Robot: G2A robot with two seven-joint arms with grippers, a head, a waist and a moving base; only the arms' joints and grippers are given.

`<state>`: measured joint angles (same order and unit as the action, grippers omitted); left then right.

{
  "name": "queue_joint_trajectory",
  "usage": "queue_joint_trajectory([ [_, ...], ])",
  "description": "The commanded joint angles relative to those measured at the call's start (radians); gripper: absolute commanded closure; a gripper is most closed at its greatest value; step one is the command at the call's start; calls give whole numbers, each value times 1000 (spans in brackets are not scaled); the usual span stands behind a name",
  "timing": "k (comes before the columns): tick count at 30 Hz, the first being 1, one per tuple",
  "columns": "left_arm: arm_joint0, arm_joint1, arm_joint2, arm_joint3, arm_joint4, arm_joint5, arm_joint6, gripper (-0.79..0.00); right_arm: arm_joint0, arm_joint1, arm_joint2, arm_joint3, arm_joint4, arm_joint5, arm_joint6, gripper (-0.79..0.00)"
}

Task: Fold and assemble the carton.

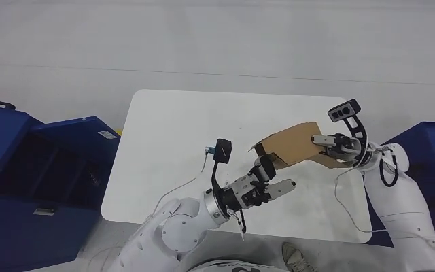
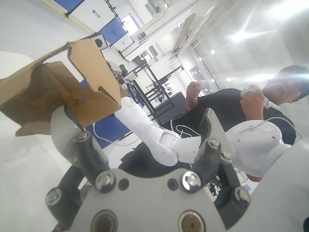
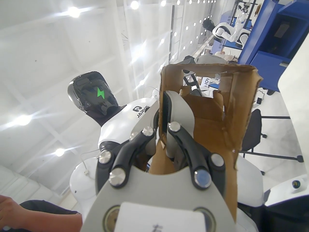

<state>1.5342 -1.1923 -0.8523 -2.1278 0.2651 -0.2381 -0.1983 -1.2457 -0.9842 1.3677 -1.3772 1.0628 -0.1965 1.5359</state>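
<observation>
In the top view, the brown carton point(image 1: 293, 143) was off the white counter point(image 1: 177, 136), gripped at one end by the right pincer point(image 1: 326, 141). Its other end pointed toward the left pincer point(image 1: 275, 178), which stood just beside that end, spread wide and holding nothing. The carton looked opened out from flat into a rough sleeve, so the first step of shaping seemed done. In the left wrist view, the left pincer point(image 2: 134, 114) was wide apart, with the carton point(image 2: 60, 85) just ahead of one fingertip and slightly to that side, not between the two. Whether that finger touched the cardboard could not be told. The end facing this pincer was open, its flaps ragged and sticking out at angles, none tucked in. In the right wrist view, the right pincer point(image 3: 166, 112) was closed narrow on one wall of the carton point(image 3: 217, 112), the cardboard sandwiched between its fingers. The rest of the sleeve rose past the tips. The sleeve's far end gaped open there as well, and one inner flap was bent only part way. By these pictures, the body had been squared up roughly. The end flaps were yet to be folded and closed, which looked like most of the work.
</observation>
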Motion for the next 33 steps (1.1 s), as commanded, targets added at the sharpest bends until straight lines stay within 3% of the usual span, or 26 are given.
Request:
queue_joint_trajectory([
  [1, -12, -4, 9, 10, -3, 7, 0, -785, -3, 1, -4, -3, 0, -1, 0, 0],
  [12, -35, -16, 25, 32, -2, 13, 13, -785, 4, 5, -3, 14, 30, 4, 0, 0],
  [23, 74, 4, -86, -31, 34, -39, 88, -785, 15, 10, 8, 37, 120, 103, 0, 0],
  [33, 98, 6, -91, -60, 22, -78, 74, -785, 10, 13, -23, 18, 133, 111, 0, 0],
])
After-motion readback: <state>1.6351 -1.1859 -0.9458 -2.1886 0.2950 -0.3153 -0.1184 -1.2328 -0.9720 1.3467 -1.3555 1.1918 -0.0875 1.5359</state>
